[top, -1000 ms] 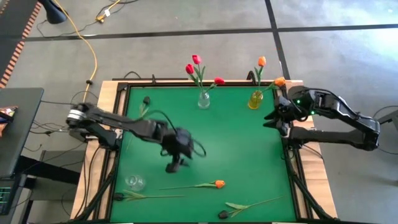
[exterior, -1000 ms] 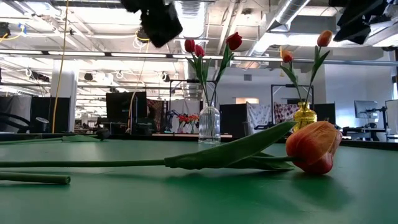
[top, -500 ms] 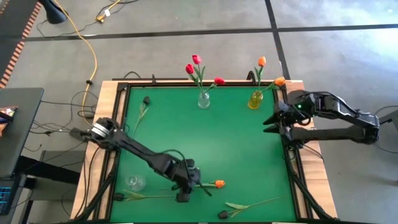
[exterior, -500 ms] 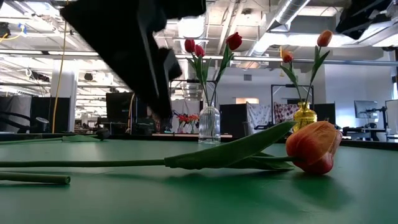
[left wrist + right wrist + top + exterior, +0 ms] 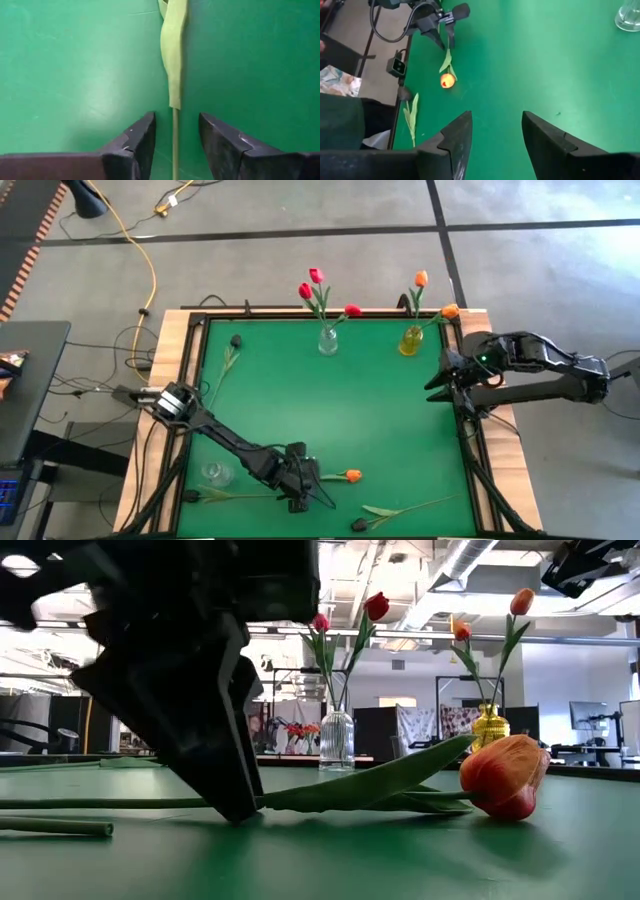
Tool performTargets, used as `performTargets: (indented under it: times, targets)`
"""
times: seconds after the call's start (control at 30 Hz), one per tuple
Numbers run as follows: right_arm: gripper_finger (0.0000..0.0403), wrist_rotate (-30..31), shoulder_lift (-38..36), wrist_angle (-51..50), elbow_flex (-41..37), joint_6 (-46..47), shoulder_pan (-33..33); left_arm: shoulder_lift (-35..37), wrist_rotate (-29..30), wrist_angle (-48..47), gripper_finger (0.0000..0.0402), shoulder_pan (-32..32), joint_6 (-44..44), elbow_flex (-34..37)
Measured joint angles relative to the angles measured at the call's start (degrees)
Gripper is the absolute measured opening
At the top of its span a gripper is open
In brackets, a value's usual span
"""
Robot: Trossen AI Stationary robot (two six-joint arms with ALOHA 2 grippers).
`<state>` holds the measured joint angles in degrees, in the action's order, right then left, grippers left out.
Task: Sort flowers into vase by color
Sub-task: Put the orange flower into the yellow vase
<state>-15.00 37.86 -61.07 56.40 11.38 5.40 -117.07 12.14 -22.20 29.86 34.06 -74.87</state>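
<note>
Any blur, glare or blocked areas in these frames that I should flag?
Low view: the left gripper looms close as a dark, soft-edged mass hiding the left half, with bright ceiling lights behind it. Left wrist view: soft sheen on the green mat, stem sharp between open fingers. High view: evenly lit, slightly soft.

Dark jointed arms — black wedge-shaped claw fingers

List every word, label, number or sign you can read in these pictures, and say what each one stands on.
None can be read.
The green table, the clear vase, the yellow vase and both arms bear no visible lettering.
The far screens and hangings in the low view's background are too small and blurred to read.
</note>
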Motion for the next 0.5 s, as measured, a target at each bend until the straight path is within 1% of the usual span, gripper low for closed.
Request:
performTargets:
  times: [0.07,0.13,0.23,0.27,0.4,0.5]
  targets:
    - [0.0198,0.0,0.01,0.01,0.0,0.0,-0.21,-0.03,2.0,-0.33,0.0116,0.47,-0.65,0.04]
    - [0.0198,0.04,0.01,0.01,0.0,0.19,-0.19,-0.03,1.78,-0.57,0.0084,0.53,-0.85,0.08]
    - [0.0198,0.1,-0.01,0.01,0.0,0.22,-0.19,0.0,1.1,-0.88,0.0025,0.46,-0.32,0.09]
    - [0.0198,0.1,0.01,0.01,0.0,0.23,-0.19,0.0,1.09,-0.73,0.0013,0.46,-0.29,0.11]
    - [0.0198,0.1,-0.02,0.16,0.0,0.24,-0.19,0.98,0.28,-1.38,0.0004,-0.3,-2.47,-0.76]
    - [0.0198,0.14,0.01,1.06,0.0,-0.39,-0.17,3.45,1.92,-4.02,0.0002,-1.87,-8.17,-2.79]
